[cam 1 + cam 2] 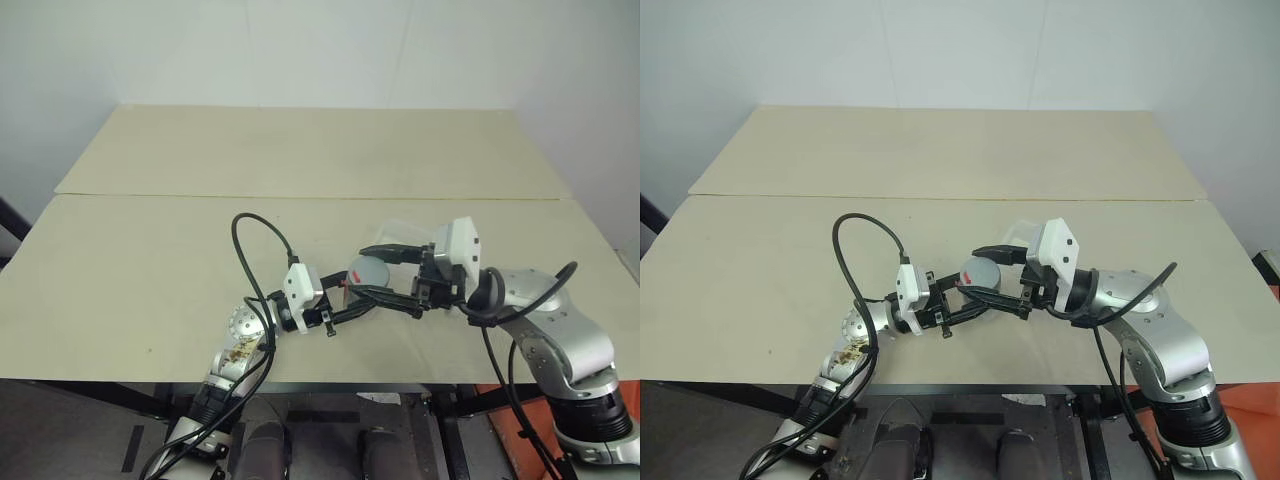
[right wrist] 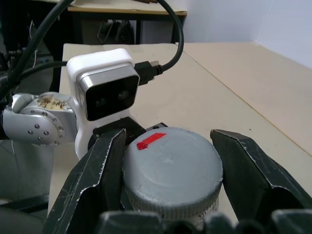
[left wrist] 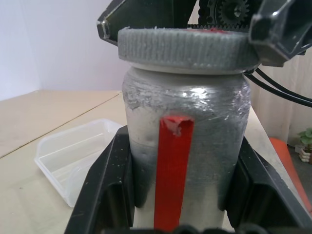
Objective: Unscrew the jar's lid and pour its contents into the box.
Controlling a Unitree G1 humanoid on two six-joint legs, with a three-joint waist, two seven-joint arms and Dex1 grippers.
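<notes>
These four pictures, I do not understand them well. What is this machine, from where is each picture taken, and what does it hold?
It is a humanoid robot with two arms, each ending in a gripper of two black fingers. Two pictures come from the camera on its head, looking down over a pale table. The other two come from small cameras on the wrists, looking along the fingers.

The left gripper is shut on the jar, a silvery body with a red stripe, and holds it above the table. The right gripper is shut on the lid, a grey cap with a small red mark, which is on the jar. The box, a clear plastic tray, lies on the table beyond the jar.
</notes>
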